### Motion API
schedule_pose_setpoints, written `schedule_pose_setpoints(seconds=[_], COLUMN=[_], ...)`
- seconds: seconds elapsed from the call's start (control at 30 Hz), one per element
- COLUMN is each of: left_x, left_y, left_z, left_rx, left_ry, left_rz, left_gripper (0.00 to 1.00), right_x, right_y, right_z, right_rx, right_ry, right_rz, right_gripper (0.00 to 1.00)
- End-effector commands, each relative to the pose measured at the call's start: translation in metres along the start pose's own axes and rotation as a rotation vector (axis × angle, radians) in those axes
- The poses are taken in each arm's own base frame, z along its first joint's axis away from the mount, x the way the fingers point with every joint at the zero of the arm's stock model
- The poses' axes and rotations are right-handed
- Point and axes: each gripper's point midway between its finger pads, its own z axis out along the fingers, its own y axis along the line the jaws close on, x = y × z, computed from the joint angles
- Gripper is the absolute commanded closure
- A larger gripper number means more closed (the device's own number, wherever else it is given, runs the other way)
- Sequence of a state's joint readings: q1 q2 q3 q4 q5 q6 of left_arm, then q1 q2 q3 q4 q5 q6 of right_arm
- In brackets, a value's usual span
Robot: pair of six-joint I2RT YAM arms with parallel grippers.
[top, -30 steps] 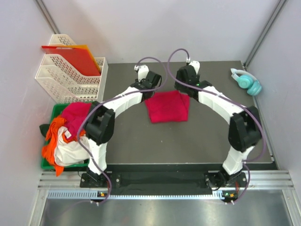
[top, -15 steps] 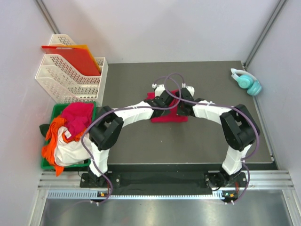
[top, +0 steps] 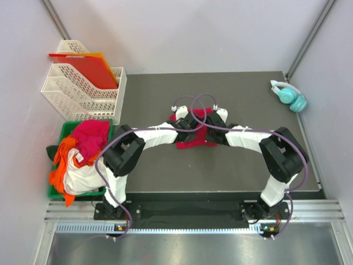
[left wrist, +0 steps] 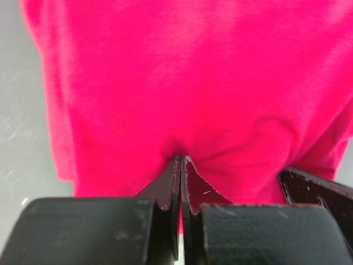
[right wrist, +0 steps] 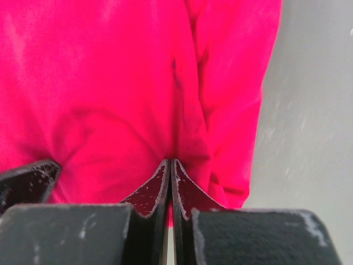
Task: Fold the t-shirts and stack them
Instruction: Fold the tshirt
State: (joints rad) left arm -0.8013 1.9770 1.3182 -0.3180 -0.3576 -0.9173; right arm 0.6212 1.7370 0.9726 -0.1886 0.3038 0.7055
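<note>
Pinching the crimson-red t-shirt [top: 191, 144] from both sides at mid-table. The left gripper [left wrist: 181, 161] has its fingers pressed together on a puckered fold of the cloth, and the right gripper [right wrist: 170, 163] clamps another fold just beside it. The shirt lies bunched on the dark table [top: 248, 105], partly hidden under the wrists. The other t-shirts [top: 83, 152], orange, white and pinkish-red, are heaped in the green bin [top: 64, 130] at the left edge.

Crimson t-shirt [left wrist: 193, 83] (plain all over); teal headphones [top: 288, 95]; grey table [top: 220, 165].
</note>
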Motion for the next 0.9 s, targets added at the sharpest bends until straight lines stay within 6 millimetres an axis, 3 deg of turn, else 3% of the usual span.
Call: schedule_pose_setpoints(seconds=[0.0,0.1,0.2,0.3,0.33,0.43,0.5,0.6,0.63,0.7,0.73,0.87], left_x=[0.045,0.046,0.032,-0.002,-0.016,-0.048,-0.062,-0.065,-0.064,-0.061,-0.061,-0.044], left_y=[0.059,0.070,0.063,0.038,0.028,-0.001,-0.019,-0.040,-0.043,-0.055,-0.059,-0.065], left_z=[-0.010,-0.012,-0.017,-0.032,-0.038,-0.055,-0.058,-0.048,-0.044,-0.034,-0.029,-0.003], left_rx=[-0.183,-0.217,-0.200,-0.122,-0.093,0.014,0.077,0.133,0.136,0.164,0.175,0.175], left_ry=[0.128,0.125,0.085,-0.004,-0.037,-0.120,-0.169,-0.167,-0.162,-0.141,-0.137,-0.079], left_rz=[0.050,0.060,0.072,0.093,0.102,0.107,0.104,0.114,0.108,0.103,0.090,0.075], left_gripper=[1.00,1.00,1.00,0.99,0.97,0.92,0.92,0.92,0.92,0.92,0.92,0.92], right_x=[0.068,0.062,0.028,-0.029,-0.060,-0.100,-0.113,-0.110,-0.098,-0.094,-0.082,-0.066], right_y=[-0.008,-0.006,-0.002,0.006,0.012,0.001,-0.015,-0.029,-0.033,-0.036,-0.040,-0.040], right_z=[-0.017,-0.017,-0.021,-0.038,-0.052,-0.075,-0.077,-0.070,-0.065,-0.059,-0.054,-0.040], right_rx=[0.032,0.037,0.051,0.044,0.040,0.044,0.051,0.038,0.034,0.018,0.024,0.001], right_ry=[0.169,0.155,0.088,-0.023,-0.096,-0.161,-0.174,-0.153,-0.123,-0.127,-0.104,-0.082], right_rz=[-0.078,-0.085,-0.087,-0.082,-0.081,-0.045,0.008,0.042,0.054,0.077,0.082,0.092], right_gripper=[1.00,0.99,0.93,0.74,0.64,0.49,0.45,0.43,0.42,0.41,0.40,0.39])
